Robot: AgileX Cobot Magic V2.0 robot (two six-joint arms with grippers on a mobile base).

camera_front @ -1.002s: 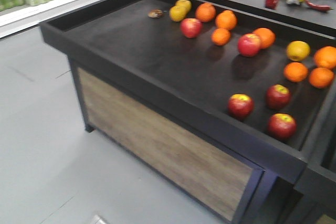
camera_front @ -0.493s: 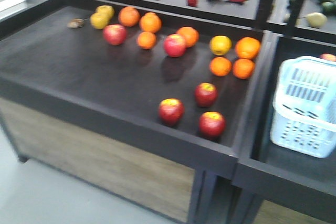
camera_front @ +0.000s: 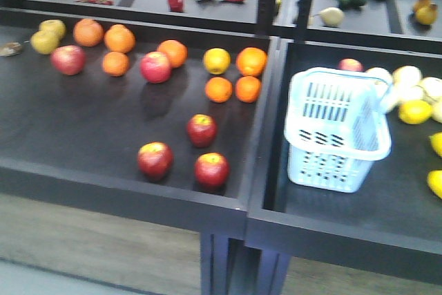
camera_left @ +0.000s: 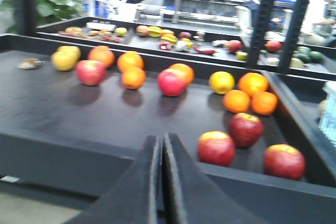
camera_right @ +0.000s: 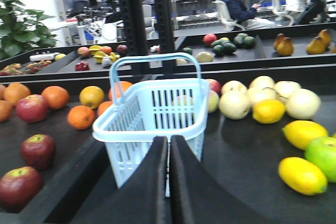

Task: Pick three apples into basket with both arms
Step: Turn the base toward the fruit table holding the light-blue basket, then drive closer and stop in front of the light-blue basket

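Three dark red apples lie near the front of the left tray: one at the front left [camera_front: 155, 159], one at the front right [camera_front: 211, 169], one behind them [camera_front: 202, 130]. The pale blue basket [camera_front: 331, 164] stands in the right tray, holding no fruit that I can see. My left gripper [camera_left: 160, 139] is shut with nothing in it, hanging before the tray's front edge, left of the nearest apple [camera_left: 216, 148]. My right gripper [camera_right: 168, 140] is shut and holds nothing, just in front of the basket [camera_right: 157, 108]. Neither gripper shows in the front view.
Oranges [camera_front: 218, 89] and paler apples [camera_front: 155, 67] lie farther back in the left tray. Lemons [camera_right: 303, 174] and pale pears [camera_right: 234, 104] fill the right tray beside the basket. A raised black divider [camera_front: 266, 136] separates the two trays.
The front view has swung to the right: the apples slid left in the picture and the basket came fully and the right tray partly into sight.
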